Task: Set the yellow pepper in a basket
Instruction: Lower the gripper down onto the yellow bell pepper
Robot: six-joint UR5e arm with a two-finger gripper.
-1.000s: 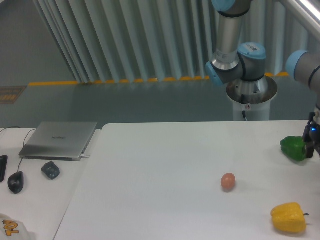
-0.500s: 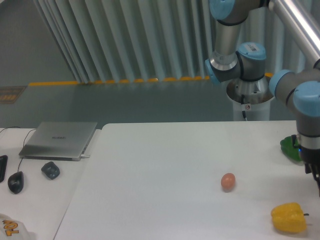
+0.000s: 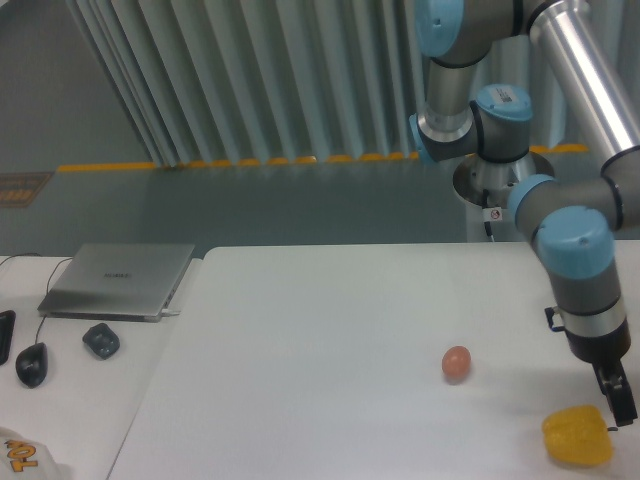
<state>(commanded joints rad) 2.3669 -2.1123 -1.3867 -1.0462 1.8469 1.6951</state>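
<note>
The yellow pepper (image 3: 577, 437) lies on the white table (image 3: 330, 360) at the front right, close to the frame's bottom edge. My gripper (image 3: 618, 398) hangs from the arm's wrist (image 3: 592, 320), just above the pepper and to its right. Its dark fingers (image 3: 622, 402) reach down to the pepper's upper right side. Only one dark finger shape shows, so I cannot tell how the jaws stand. No basket is in view. The gripper holds nothing that I can see.
A brown egg (image 3: 456, 363) lies on the table left of the pepper. On the left stand a closed laptop (image 3: 118, 280), a dark stone-like object (image 3: 101, 341) and a black mouse (image 3: 31, 364). The arm's base (image 3: 500, 185) stands behind the table.
The arm has swung left and down, from beside the green pepper at the right edge to just above the yellow pepper. The green pepper is now hidden behind the arm.
</note>
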